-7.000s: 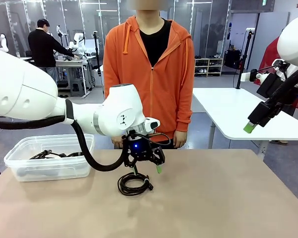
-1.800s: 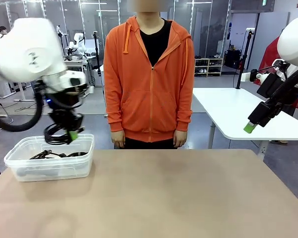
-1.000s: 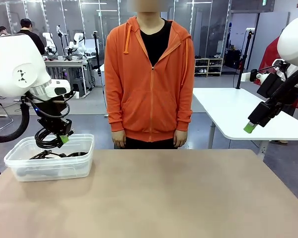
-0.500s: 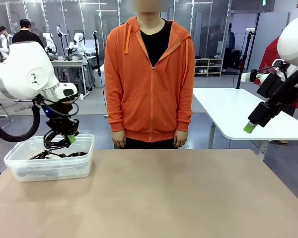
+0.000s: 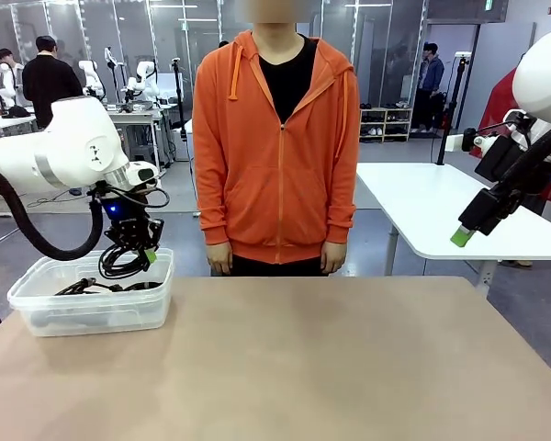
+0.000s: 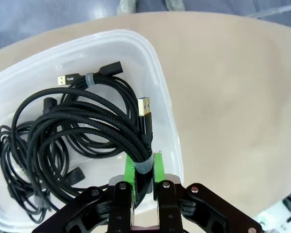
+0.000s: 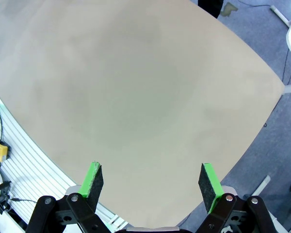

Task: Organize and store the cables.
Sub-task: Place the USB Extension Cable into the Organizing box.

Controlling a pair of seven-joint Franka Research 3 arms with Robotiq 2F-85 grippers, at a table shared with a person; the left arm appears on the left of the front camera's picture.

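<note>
The left gripper (image 5: 145,253) hangs over the clear plastic tub (image 5: 37,310) at the left end of the table (image 5: 331,367), with its 2 green pads (image 6: 130,167) squeezed tight on a coiled black cable (image 6: 87,131). In the left wrist view the pads pinch the coil right at the grey band that ties its loops together, and a gold USB plug (image 6: 144,107) on that same cable sticks up just past the pads, near the tub's rim. The coil dangles above the tub; in the front view it hangs about level with the rim, and I can't tell if it touches anything below.

More black cables (image 6: 24,170) already lie loose in the bottom of the tub, including 1 with another grey tie and a small plug (image 6: 65,79) near the far wall.

The right gripper (image 7: 153,182) is well apart from all this, up high on the right side, fingers spread wide with nothing between them. Its wrist camera looks down on bare tabletop.

A person in an orange hoodie (image 5: 275,138) stands at the far side of the table, arms down at the sides.
</note>
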